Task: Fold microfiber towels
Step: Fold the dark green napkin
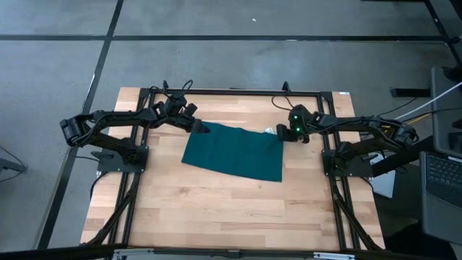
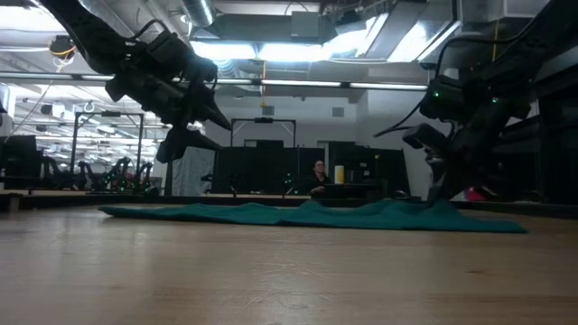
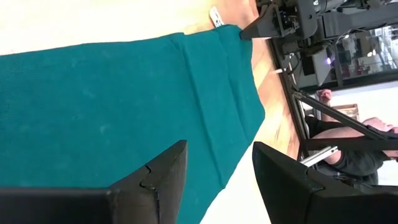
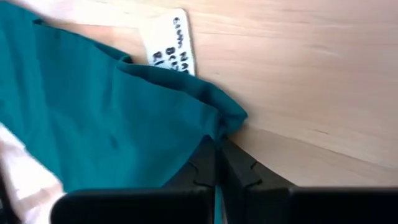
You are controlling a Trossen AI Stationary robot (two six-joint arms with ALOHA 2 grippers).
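The dark teal microfiber towel lies spread flat on the wooden table, with its white tag at the far right corner. My right gripper is down at that corner and shut on the cloth. My left gripper is open. It hovers above the towel's far left corner, clear of the cloth in the low view. In the left wrist view the towel shows below and between its spread fingers. My right gripper pinches the towel's far right corner, just beside the tag, between its two shut fingers. The fingers slant down from the table's right side. The corner is bunched into a small fold at the fingertips, and the rest of the towel lies on the table.
A black frame rail runs around the table's far and side edges. Bare wood lies open on the near side of the towel. A person sits in the room beyond the table. A laptop stands off the table's right.
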